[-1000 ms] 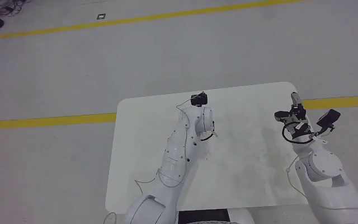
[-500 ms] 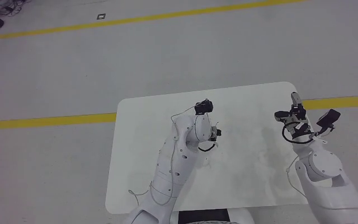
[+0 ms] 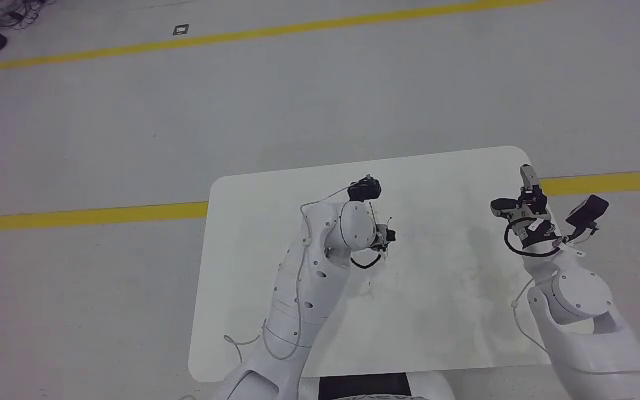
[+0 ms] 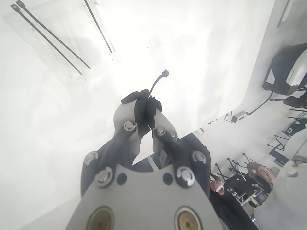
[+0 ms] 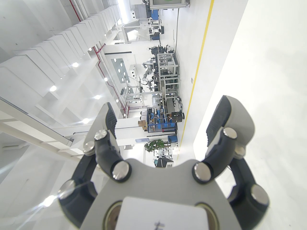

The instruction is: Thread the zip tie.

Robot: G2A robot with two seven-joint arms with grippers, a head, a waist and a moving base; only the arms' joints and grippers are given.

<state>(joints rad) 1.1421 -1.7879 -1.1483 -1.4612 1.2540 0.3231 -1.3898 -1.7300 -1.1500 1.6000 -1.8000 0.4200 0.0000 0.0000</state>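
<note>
Swinging round over the last second, the left arm [image 3: 318, 270] has turned its wrist. The left fingers [image 3: 386, 238], tucked under that wrist before, now jut out sideways over the middle of the white, round-cornered worktop [image 3: 450, 320], toward the right arm's side. In the last half second only the forearm has shifted a little, and the right arm has kept its place.

The left fingers [image 4: 123, 117] are pressed together on a thin black plastic zip tie [image 4: 165, 73], clamped close to its head end. A short curved length rises past the fingertips and ends in the small square head, free in the air above the worktop.

Farther ahead of those fingers and well apart from them, three more black zip ties [image 4: 49, 30] lie flat. Two of them lie side by side, nearly parallel, on a clear plastic piece [image 4: 67, 13], with their heads at the end farthest from the fingers. The third [image 4: 92, 15] lies at an angle, apart from the pair and by that piece's edge; whether it rests on the piece I cannot tell.

The right fingers [image 5: 217, 118] stand spread apart with nothing between them. They sit at the worktop's edge [image 3: 527, 185], well apart from the left fingers, and point out past the edge toward a yellow floor line [image 5: 199, 65].
</note>
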